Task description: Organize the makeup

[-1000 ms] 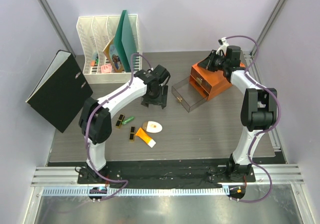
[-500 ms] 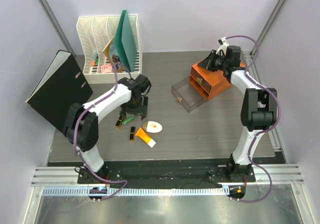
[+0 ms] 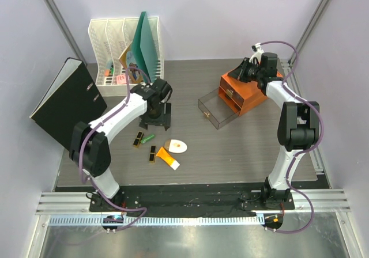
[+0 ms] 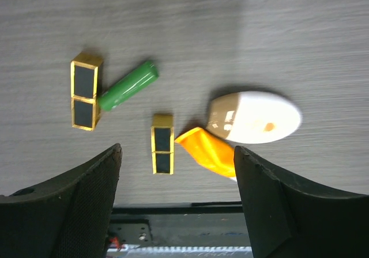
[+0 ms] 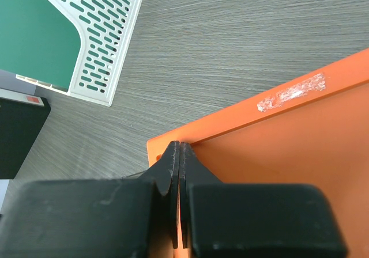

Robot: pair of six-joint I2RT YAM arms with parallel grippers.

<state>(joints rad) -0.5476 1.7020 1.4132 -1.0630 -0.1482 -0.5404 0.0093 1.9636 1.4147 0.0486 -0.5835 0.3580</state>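
On the table [image 3: 242, 148], nearer the arm bases than the left gripper [image 3: 155, 118]: to its left, a lipstick [image 4: 85, 91] touches the slim tube [image 4: 128, 85]. Straight nearward, a second lipstick [image 4: 162, 143] lies beside the soft tube [image 4: 209, 150], which touches the compact [image 4: 256, 117] rightward.

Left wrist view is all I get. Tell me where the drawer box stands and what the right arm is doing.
Observer: The orange drawer box stands on the far right part of the table.
Operator: Report its drawers.
Observer: One clear drawer is pulled out toward the table's middle.
Operator: Now the right side.
Observer: The right gripper is shut, its tips over the box's top corner.
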